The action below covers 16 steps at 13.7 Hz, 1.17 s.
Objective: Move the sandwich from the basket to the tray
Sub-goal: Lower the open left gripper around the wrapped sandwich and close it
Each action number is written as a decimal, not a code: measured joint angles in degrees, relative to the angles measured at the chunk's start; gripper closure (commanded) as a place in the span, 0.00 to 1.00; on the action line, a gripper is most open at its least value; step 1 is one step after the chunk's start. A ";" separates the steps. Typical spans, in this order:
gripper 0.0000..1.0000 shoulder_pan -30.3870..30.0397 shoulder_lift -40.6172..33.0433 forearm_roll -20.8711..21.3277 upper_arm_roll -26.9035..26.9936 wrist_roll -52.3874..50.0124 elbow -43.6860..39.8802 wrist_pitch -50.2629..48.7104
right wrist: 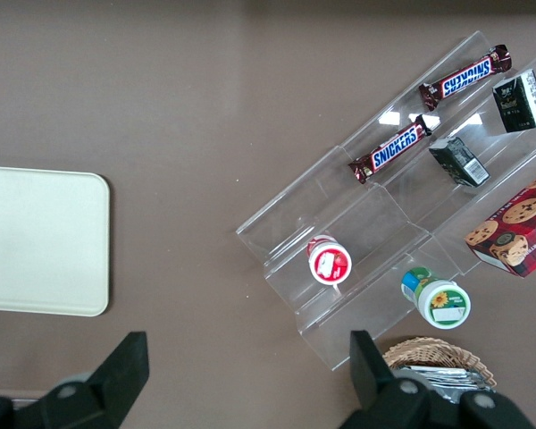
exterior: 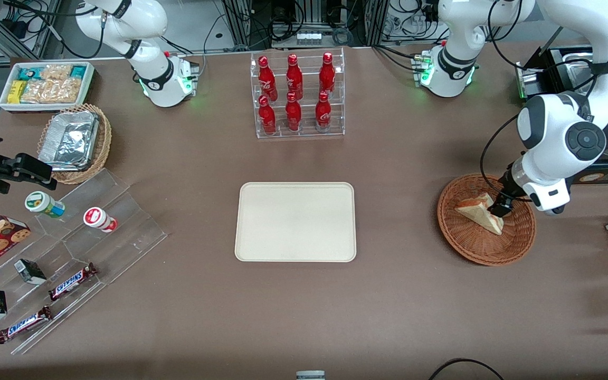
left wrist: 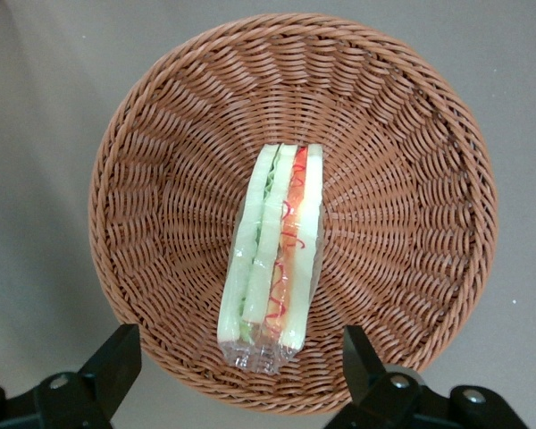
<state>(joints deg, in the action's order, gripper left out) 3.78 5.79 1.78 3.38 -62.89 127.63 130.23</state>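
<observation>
end effector [left wrist: 237, 366] spread wide above sandwich [left wrist: 273, 255] | sandwich in basket [left wrist: 161, 179] | tray [exterior: 295, 221] bare

In the front view, the pincer [exterior: 498, 209] is covering one end of the sandwich [exterior: 479, 211] and part of the basket [exterior: 473, 243]. In the wrist view, the frame edge is cutting off the finger [left wrist: 116, 357] bases.

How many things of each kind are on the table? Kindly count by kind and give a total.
Red bottles: 6
Snickers bars: 2
Yogurt cups: 2
Sandwich: 1, in the basket, gripper over it
Tray: 1
Total: 12
</observation>
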 measured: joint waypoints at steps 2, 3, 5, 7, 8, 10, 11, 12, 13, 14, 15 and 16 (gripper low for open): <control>0.00 -0.02 0.21 0.00 0.00 0.99 1.49 3.10; 0.00 -0.03 0.50 -0.02 0.00 1.46 2.48 4.82; 0.00 -0.08 1.30 -0.38 0.00 1.80 4.13 7.57; 0.00 -0.14 2.03 -1.79 0.01 2.03 5.27 10.08; 0.00 -0.15 2.49 -2.41 0.01 2.37 5.72 11.16; 0.00 -0.17 3.49 -2.94 0.01 2.74 6.67 13.19; 0.00 -0.17 3.81 -3.03 0.01 2.78 7.14 14.05; 0.00 -0.18 4.06 -3.06 0.01 2.81 7.48 14.55; 0.05 -0.18 4.28 -3.08 0.01 2.82 7.66 14.90; 0.34 -0.18 4.43 -3.21 0.01 2.83 7.75 15.14; 0.65 -0.18 4.47 -3.47 0.01 2.85 7.77 15.21; 0.81 -0.18 4.46 -3.75 0.01 2.86 7.77 15.27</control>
<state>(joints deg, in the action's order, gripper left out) 3.61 10.25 -1.98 3.39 -60.03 135.39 145.50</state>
